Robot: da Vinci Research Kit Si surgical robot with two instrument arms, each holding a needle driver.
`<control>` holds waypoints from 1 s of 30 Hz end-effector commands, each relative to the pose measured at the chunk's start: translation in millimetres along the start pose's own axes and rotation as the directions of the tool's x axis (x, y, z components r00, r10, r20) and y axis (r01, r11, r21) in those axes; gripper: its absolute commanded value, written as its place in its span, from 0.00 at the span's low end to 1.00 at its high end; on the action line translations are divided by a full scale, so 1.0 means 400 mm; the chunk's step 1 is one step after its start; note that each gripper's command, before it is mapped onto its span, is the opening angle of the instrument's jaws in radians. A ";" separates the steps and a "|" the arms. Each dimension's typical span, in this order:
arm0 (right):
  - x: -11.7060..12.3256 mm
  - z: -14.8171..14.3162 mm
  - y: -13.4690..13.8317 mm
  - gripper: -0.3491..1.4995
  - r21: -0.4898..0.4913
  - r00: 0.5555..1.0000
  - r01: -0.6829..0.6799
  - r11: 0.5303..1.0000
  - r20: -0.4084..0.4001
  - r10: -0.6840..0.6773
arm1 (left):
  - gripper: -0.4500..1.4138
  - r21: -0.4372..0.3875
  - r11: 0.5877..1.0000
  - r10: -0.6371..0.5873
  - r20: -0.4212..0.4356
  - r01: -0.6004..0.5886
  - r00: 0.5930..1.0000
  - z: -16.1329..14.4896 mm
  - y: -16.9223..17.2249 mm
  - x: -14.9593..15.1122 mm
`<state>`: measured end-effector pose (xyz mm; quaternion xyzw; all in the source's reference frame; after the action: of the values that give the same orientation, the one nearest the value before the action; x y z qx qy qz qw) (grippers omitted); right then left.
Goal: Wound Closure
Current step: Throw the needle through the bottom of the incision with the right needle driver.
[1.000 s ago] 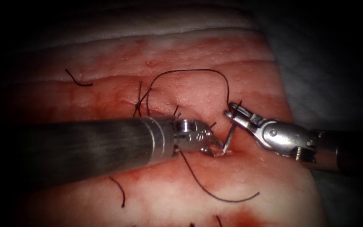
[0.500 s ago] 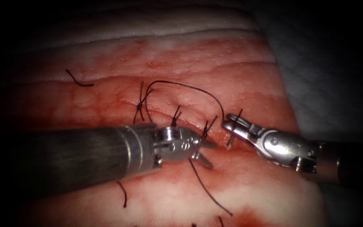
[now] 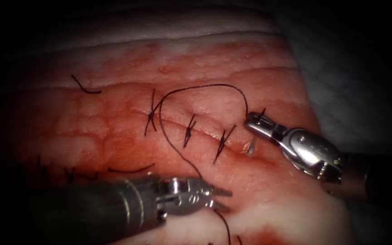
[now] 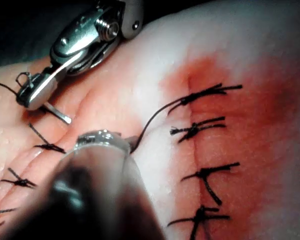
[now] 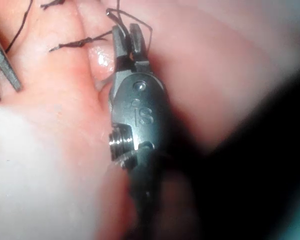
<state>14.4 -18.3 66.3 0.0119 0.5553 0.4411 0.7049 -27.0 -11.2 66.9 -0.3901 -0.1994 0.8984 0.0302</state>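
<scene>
Gripping the needle (image 3: 252,146) near its tail end, my right tool (image 3: 252,120) sits at centre right of the frame, jaws pinched on it; the needle hangs down with its tip at the right end of the cut (image 3: 205,132), whether in the tissue (image 3: 296,204) I cannot tell. My left tool (image 3: 221,199), bottom centre, has its jaws spread and empty. The thread (image 3: 205,86) arcs from the needle to the leftmost of three knotted stitches (image 3: 189,131), then trails past my left jaws. Cut ends of thread (image 3: 85,86) lie upper left.
</scene>
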 end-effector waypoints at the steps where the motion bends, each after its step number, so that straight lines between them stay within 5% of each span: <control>1: -0.0007 0.0022 -0.0008 0.00 -0.003 1.000 -0.021 1.000 -0.001 0.021 | 0.20 -0.003 1.000 0.002 -0.001 -0.002 1.000 0.0026 -0.0006 -0.0003; 18: -0.0004 0.0017 -0.0010 0.00 0.026 0.963 -0.255 0.967 0.092 0.252 | 0.20 -0.007 1.000 0.005 -0.002 -0.005 1.000 0.0065 -0.0062 -0.0080; 30: 0.0026 0.0011 -0.0023 0.00 0.054 0.914 -0.404 0.913 0.076 0.400 | 0.18 -0.002 1.000 0.006 0.001 -0.006 1.000 0.0077 -0.0057 -0.0082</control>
<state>14.4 -18.0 64.7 0.1648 0.5319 0.5573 0.6159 -26.6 -10.9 71.4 -0.3902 -0.1998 0.8984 0.0270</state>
